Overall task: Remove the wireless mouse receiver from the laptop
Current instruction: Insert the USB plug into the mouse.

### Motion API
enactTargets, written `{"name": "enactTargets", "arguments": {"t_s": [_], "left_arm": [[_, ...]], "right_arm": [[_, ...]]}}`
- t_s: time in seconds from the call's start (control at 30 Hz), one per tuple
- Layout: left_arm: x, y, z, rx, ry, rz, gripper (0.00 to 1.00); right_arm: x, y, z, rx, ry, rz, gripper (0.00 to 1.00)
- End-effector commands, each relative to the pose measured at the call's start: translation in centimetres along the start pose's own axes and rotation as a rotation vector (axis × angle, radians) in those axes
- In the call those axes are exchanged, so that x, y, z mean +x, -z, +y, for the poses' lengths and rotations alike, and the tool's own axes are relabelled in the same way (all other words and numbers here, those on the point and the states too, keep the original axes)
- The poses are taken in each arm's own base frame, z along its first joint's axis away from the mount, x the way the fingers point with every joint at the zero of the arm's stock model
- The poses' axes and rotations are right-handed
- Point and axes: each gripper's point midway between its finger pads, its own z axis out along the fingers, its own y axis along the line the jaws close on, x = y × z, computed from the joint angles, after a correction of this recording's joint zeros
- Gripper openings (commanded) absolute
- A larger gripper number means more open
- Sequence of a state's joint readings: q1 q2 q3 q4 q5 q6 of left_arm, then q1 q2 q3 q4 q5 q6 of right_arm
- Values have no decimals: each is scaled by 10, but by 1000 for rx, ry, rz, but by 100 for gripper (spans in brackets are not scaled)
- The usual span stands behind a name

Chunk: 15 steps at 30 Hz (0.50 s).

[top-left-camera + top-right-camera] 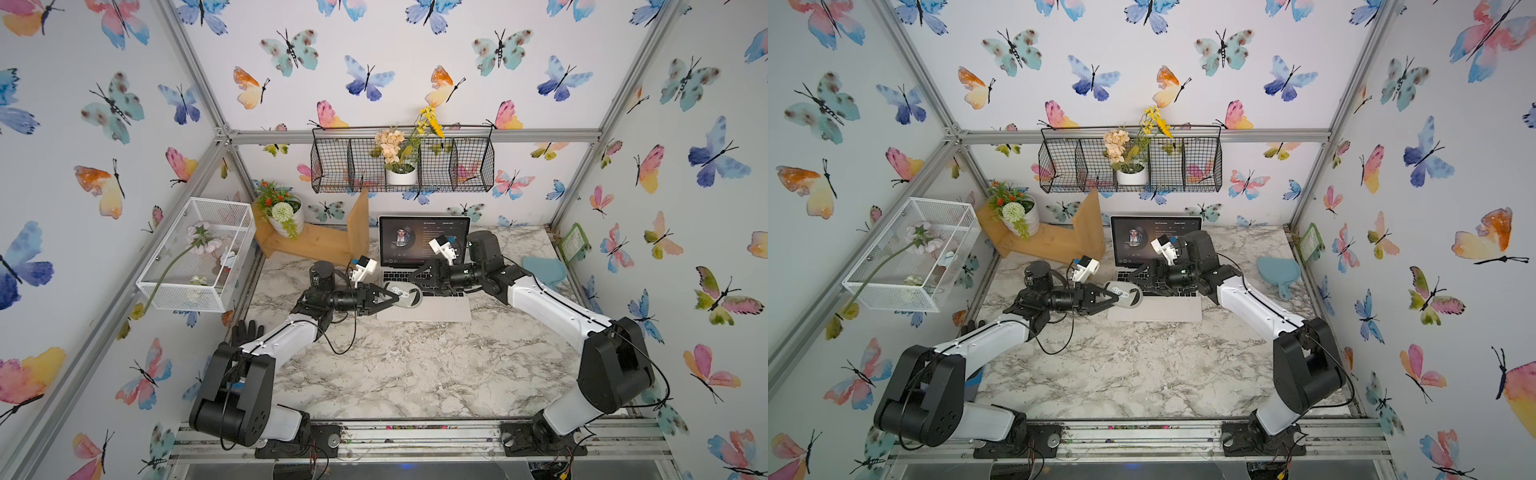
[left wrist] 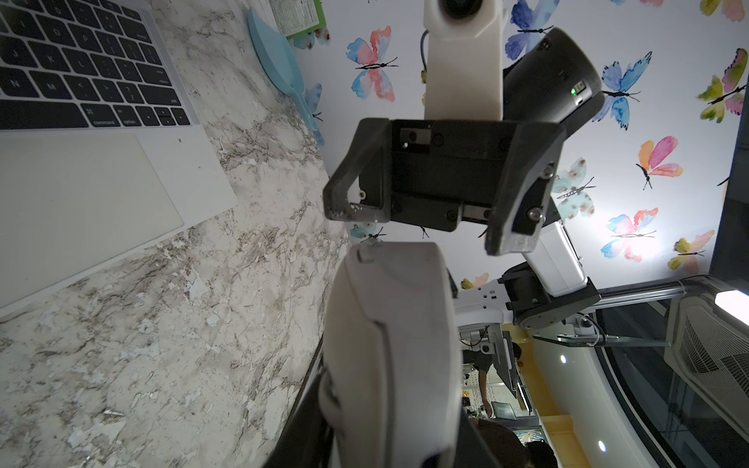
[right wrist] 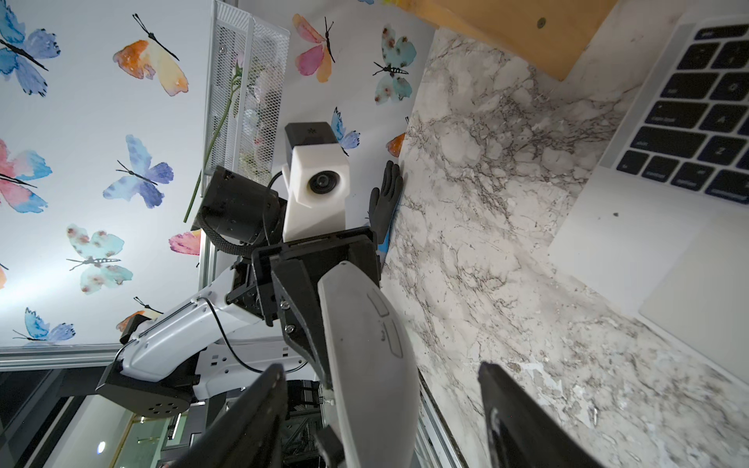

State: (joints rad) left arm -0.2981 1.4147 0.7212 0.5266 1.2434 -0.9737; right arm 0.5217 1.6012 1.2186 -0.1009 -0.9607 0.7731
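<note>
- The left claw point(image 1: 395, 296) is clamped on a grey mouse point(image 1: 409, 296), holding it on edge above the left part of the open laptop point(image 1: 424, 311), which sits on the marble bench point(image 1: 415, 374).
- The right claw point(image 2: 419, 227) hangs over the keyboard with its jaws apart and nothing between them. It faces the mouse from just beside it.
- The receiver cannot be made out in any view. The stretches of the laptop's side edges that the wrist views show look bare, and the arms hide the rest.
- On this showing, the job looks to be at the find-and-reach step, with the plug in neither claw.
- The next move likely calls for the free right claw to close at the mouse held by the left claw.
</note>
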Motion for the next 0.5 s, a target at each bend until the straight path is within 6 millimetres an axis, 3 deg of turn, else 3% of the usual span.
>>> {"name": "enactTargets", "arguments": {"t_s": [0.0,0.47], "left_arm": [[-5,0,-14,32,-60,15,14],[-6,0,-11,25,-52,7,13]], "right_arm": [[5,1,11,-23,42,32,73],[13,4,11,-21,56,49,66]]}}
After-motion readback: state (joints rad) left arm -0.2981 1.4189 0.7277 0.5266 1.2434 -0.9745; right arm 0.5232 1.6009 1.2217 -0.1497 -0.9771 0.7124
